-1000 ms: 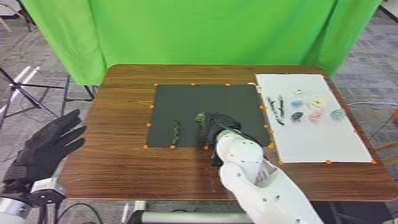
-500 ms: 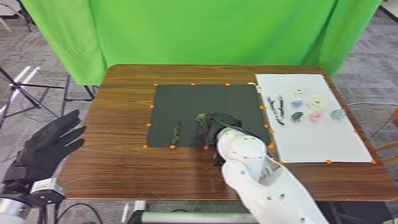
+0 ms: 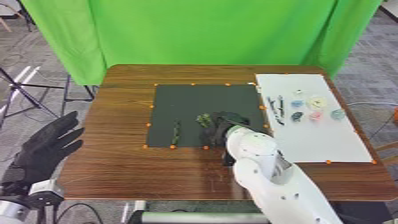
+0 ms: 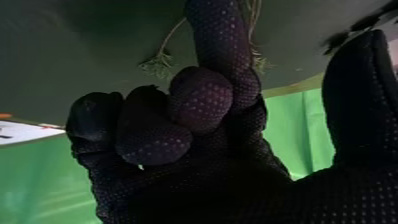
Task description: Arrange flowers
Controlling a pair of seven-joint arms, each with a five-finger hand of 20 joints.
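Six flower heads on the white sheet [image 3: 329, 142], which lies along the table's right side. Small whitish flower [image 3: 298, 92] nearest the sheet's far edge; blue flower [image 3: 297, 104] next, with the larger cream flower [image 3: 316, 103] just beside it. Closer to the near edge: dark teal flower [image 3: 297, 116], pink flower [image 3: 315, 116], pale teal flower [image 3: 338, 114], the last one nearest the sheet's right edge. Dark stems [image 3: 281, 107] run lengthwise near the sheet's left edge.

Dark mat [image 3: 200, 97] sits left of the sheet on the brown table [image 3: 115, 165]. Long green sprig [image 3: 176, 134] on the mat, toward its near left corner, pointing at the near edge. Bushy green sprig [image 3: 203, 119] about mid-mat, right beside the right hand [image 3: 231, 122], which is over the mat's right half.

Right wrist view: right hand mostly folded, some fingers curled to the palm, one stretched out straight, thumb straight and apart. Leafy tips [image 4: 158, 65] on thin stalks beyond the fingers; contact with them, can't tell.

Left hand [image 3: 40, 147] off the table's left edge, toward the near left corner, fingers straight and spread. Orange markers [image 3: 172, 147] along mat and sheet edges. Green cloth [image 3: 213, 35] behind the table's far edge.
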